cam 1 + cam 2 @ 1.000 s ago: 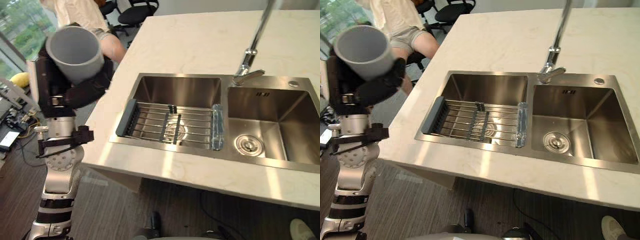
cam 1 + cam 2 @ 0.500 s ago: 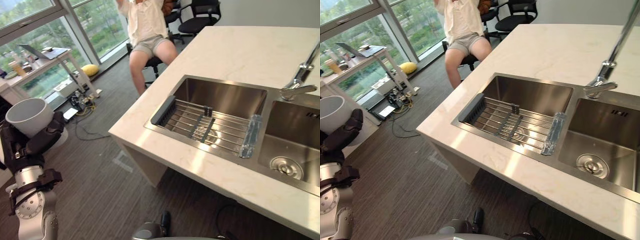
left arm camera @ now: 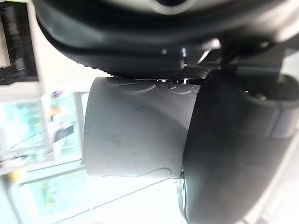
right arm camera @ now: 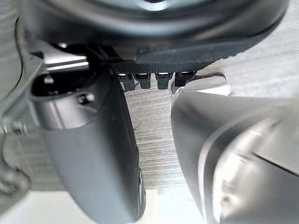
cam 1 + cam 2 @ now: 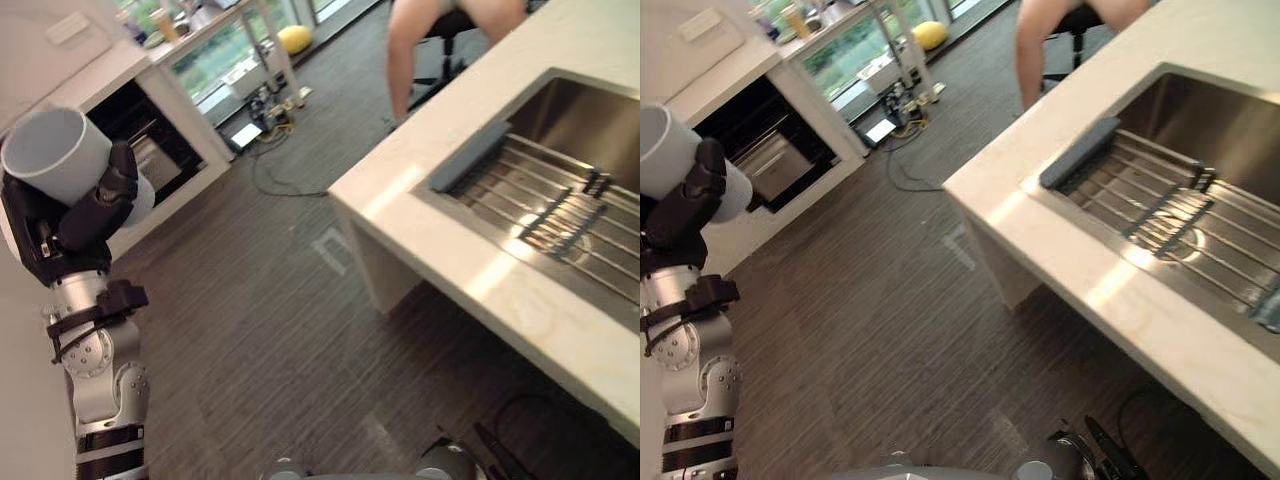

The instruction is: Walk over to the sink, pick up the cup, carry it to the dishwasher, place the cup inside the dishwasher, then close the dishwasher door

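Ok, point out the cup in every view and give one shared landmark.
Left eye view: cup upper left, rim raised.
Right eye view: cup at far left edge, partly cut off.
Left wrist view: cup centre, against the palm.
Shared landmark: the dark left hand wrapped round it.

Seated person's legs point(image 5: 408, 45), perhaps yellow cushion point(image 5: 296, 38)

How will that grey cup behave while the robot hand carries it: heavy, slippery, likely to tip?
Probably stiff and fairly light: the cup shows a round, undented rim with the left robot hand curled round it. Its smooth side may slip if the grip loosens. Held tilted, it could tip out sideways.
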Tool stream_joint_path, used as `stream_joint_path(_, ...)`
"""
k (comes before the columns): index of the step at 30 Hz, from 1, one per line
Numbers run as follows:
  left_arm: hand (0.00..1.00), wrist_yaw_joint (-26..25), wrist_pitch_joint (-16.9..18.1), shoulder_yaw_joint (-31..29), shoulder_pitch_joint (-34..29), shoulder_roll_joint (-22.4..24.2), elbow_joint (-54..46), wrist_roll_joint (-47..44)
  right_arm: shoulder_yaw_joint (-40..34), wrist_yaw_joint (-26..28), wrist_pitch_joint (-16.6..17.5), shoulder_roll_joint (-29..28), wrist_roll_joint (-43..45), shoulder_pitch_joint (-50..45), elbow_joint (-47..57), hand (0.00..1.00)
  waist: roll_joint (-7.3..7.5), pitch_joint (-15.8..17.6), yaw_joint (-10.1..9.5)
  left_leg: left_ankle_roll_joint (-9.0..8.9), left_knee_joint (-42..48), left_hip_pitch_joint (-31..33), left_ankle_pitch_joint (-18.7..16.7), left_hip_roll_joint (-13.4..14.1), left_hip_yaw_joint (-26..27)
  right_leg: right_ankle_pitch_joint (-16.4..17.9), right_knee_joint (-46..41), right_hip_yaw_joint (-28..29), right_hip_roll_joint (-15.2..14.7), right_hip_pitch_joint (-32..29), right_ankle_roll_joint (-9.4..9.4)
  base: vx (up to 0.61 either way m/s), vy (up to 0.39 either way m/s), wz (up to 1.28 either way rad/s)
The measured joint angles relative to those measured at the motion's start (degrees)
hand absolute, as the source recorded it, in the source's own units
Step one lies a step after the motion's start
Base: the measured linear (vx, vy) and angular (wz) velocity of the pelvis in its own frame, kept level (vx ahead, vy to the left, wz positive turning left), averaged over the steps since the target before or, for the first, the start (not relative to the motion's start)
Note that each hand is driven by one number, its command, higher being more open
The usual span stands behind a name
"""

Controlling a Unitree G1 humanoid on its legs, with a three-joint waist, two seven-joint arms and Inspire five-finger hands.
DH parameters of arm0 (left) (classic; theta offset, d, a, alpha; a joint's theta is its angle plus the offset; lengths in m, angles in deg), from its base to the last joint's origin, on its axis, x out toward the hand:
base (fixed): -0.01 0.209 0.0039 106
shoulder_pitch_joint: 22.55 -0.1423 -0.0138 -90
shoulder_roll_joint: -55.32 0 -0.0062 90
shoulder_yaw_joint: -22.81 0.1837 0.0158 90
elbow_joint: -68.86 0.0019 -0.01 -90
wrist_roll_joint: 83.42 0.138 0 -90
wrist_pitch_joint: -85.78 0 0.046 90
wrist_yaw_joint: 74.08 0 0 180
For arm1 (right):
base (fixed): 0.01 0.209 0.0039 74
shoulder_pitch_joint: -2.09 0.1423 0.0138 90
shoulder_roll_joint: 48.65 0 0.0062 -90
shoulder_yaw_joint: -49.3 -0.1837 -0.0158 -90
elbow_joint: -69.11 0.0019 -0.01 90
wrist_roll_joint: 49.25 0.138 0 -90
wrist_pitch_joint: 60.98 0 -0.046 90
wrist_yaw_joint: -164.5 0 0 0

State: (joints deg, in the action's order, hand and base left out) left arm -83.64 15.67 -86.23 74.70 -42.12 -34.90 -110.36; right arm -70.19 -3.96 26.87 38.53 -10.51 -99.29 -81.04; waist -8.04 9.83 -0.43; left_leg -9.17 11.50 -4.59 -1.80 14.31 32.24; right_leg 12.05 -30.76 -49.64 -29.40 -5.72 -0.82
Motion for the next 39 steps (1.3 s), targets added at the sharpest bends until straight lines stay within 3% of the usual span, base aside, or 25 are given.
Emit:
stream_joint_path(1, 0.0, -0.03, -0.68, 0.36, 0.63, -1.05, -0.5, 0.19, -0.03, -0.77, -0.12, -0.44, 0.27, 0.03, 0.13, 1.0, 0.18, 0.18, -0.24, -0.98, -1.36, -0.02, -0.76, -0.67, -0.95, -1.11, 0.86, -0.19, 0.28, 1.06, -0.2, -0.09, 0.412, 1.0)
stream_joint_path(2, 0.0, -0.11, -2.28, 0.94, 1.26, -2.95, -0.95, 1.31, -1.15, -2.77, -0.48, -1.44, 0.49, -0.12, 0.14, 1.0, 0.36, 0.48, -0.36, -0.06, -5.27, 0.37, 1.25, -2.65, -3.2, -2.96, 0.97, 1.28, 0.49, 2.5, 0.14, -0.1, 0.464, 1.16)
stream_joint_path(3, 0.0, 0.02, -2.28, 1.33, 1.09, -4.63, -0.12, 1.7, -3.36, -4.56, -0.64, -2.94, 1.32, -0.2, 0.27, 1.0, 1.33, 0.65, -0.11, 0.84, -6.06, -0.01, -0.89, -4.93, -4.13, -4.04, -1.04, 8.02, -0.37, 2.4, 1.2, -0.09, 0.469, 1.33)
stream_joint_path(4, 0.0, 0.11, -2.19, 1.85, 1.34, -4.88, 1.01, 1.71, -4.45, -5.23, -1.02, -4.36, 2.33, -0.66, 0.37, 1.0, 2.99, 1.16, -0.08, 1.69, -5.52, 0.27, -1.06, -6.8, -6.35, -5.1, -2.08, 13.11, -1.44, 2.22, 2.88, -0.07, 0.447, 1.94)
stream_joint_path(5, 0.0, 0.8, -2.18, 3.78, 1.25, -3.97, 3.66, 1.69, -6.45, -5.41, -2.12, -6.72, 2.71, -2.92, 0.46, 1.0, 4.15, 1.14, 0.58, 3.8, -4.15, 1.98, -2.2, -9.02, -12.73, -9.25, -4.61, 24.31, -0.94, 1.47, 7.24, 0.0, 0.368, 2.72)
stream_joint_path(6, 0.0, 1.82, -2.16, 6.17, 1.35, -2.38, 6.7, 1.27, -8.1, -5.25, -3.43, -9.29, 2.63, -5.11, -0.24, 1.0, 3.86, 0.92, 1.85, 5.35, -1.63, 5.31, -2.99, -9.25, -20.52, -6.89, -5.3, 36.62, 4.64, 1.46, 3.14, 0.02, 0.3, 3.07)
stream_joint_path(7, 0.0, 2.64, -2.21, 6.84, 1.6, -1.17, 7.84, 0.89, -8.89, -5.06, -4.06, -10.96, 2.57, -6.17, -0.32, 1.0, 3.7, 0.8, 2.31, 5.93, -0.96, 7.02, -3.03, -9.57, -24.54, -4.26, -5.69, 40.49, 8.07, 1.74, 1.88, 0.07, 0.176, 3.26)
stream_joint_path(8, 0.0, 2.78, -2.29, 8.27, 1.62, 1.23, 8.93, 0.25, -8.88, -3.68, -3.9, -14.08, 0.6, -8.52, -0.26, 1.0, 4.62, 0.61, 2.35, 6.85, -1.53, 8.52, -2.35, -11.09, -31.18, -0.07, -7.59, 46.7, 13.99, 1.04, 1.64, 0.09, 0.075, 2.5)
stream_joint_path(9, 0.0, 2.72, -2.57, 8.96, 1.54, 2.19, 9.27, -0.24, -8.17, -2.8, -3.76, -15.29, -0.61, -9.72, -0.1, 1.0, 5.12, 0.55, 2.37, 7.13, -1.98, 8.71, -2.0, -12.1, -34.08, 1.65, -8.53, 49.45, 16.46, 0.59, 1.43, 0.15, 0.042, 2.94)
stream_joint_path(10, 0.0, 2.65, -3.76, 10.41, 1.51, 3.75, 9.5, -1.44, -5.69, -1.25, -2.83, -16.55, -2.46, -11.98, 0.16, 1.0, 6.08, 0.2, 2.82, 7.47, -2.18, 8.74, -1.62, -14.09, -40.2, 4.61, -9.21, 53.41, 20.57, 0.24, -0.02, 0.21, -0.024, 2.7)
stream_joint_path(11, 0.0, 2.55, -4.31, 11.99, 1.5, 3.8, 9.48, -2.39, -3.06, 0.14, -1.54, -16.49, -5.52, -13.42, 0.74, 1.0, 6.98, -0.36, 3.04, 7.65, -1.91, 8.61, -1.6, -15.86, -44.44, 6.44, -8.02, 55.06, 22.82, -0.33, -2.0, 0.21, -0.066, 2.51)
stream_joint_path(13, 0.0, 2.38, -4.66, 12.68, 1.55, 2.73, 8.98, -2.81, 0.91, 0.52, 0.27, -14.59, -9.15, -13.44, 2.72, 1.0, 8.72, -1.39, 2.7, 7.63, -1.66, 8.58, -1.6, -17.93, -46.38, 6.66, -0.99, 54.9, 22.82, -1.56, -2.75, 0.22, -0.095, 1.67)
stream_joint_path(15, 0.0, 2.28, -5.68, 12.08, 1.51, 1.71, 8.31, -3.04, 3.82, 0.53, 0.63, -11.52, -9.5, -11.41, 4.69, 1.0, 10.5, -2.45, 2.08, 7.28, -1.67, 8.58, -1.86, -19.6, -46.07, 1.26, 7.61, 54.71, 21.32, -2.32, -3.83, 0.19, -0.14, 0.99)
stream_joint_path(17, 0.0, 2.92, -6.59, 11.84, 0.33, 2.12, 6.06, -4.29, 5.66, 1.02, 0.16, -6.77, -7.11, -5.79, 5.54, 1.0, 9.29, -3.12, 0.78, 6.4, -1.76, 8.54, -2.85, -17.51, -45.06, 0.7, 11.64, 52.71, 22.77, 0.42, -2.95, 0.13, -0.136, 0.36)
stream_joint_path(21, 0.0, 6.67, -6.42, 11.64, -0.04, 2.13, 4.67, -5.71, 7.43, 2.09, -2.44, -2.89, -1.58, 1.89, 7.79, 1.0, 9.29, -3.28, -0.72, 5.91, -3.49, 7.36, -2.75, -14.66, -42.81, -0.72, 14.4, 52.35, 25.13, 2.12, -1.75, 0.05, -0.085, -0.05)
stream_joint_path(26, 0.0, 10.85, -6.41, 11.33, -0.39, 4.08, 4.85, -5.67, 9.16, 2.5, -6.99, -4.15, -0.32, 3.66, 5.82, 1.0, 9.37, -3.35, -0.67, 5.83, -5.13, 4.84, -2.71, -13.76, -39.44, -2.12, 17.66, 53.63, 25.64, 4.57, -1.87, 0.05, 0.008, -0.2)
stream_joint_path(33, 0.0, 14.1, -6.39, 10.46, -1.03, 5.86, 5.76, -5.85, 10.11, 2.83, -10.0, -6.7, 0.82, -0.13, 2.19, 1.0, 9.48, -3.44, 1.57, 5.85, -5.87, 2.88, -2.72, -13.18, -33.27, -5.2, 21.16, 57.04, 25.76, 5.37, -2.59, -0.02, 0.045, -0.41)
stream_joint_path(35, 0.0, 14.87, -6.09, 10.76, -1.02, 6.53, 6.76, -6.02, 10.01, 3.09, -10.12, -6.73, 2.53, -1.6, 2.11, 1.0, 9.53, -3.84, 2.75, 5.91, -6.22, 2.11, -2.72, -12.98, -32.71, -5.65, 21.81, 57.39, 25.92, 5.77, -2.57, -0.08, 0.011, -0.16)
stream_joint_path(39, 0.0, 14.41, -5.71, 13.31, -0.99, 6.58, 10.38, -4.78, 9.67, 3.52, -10.09, -6.73, 2.68, -3.52, 2.03, 1.0, 9.17, -4.52, 3.31, 6.09, -6.82, 0.33, -2.49, -12.11, -31.24, -6.86, 23.2, 56.83, 26.2, 7.15, -2.7, -0.07, -0.009, -0.2)
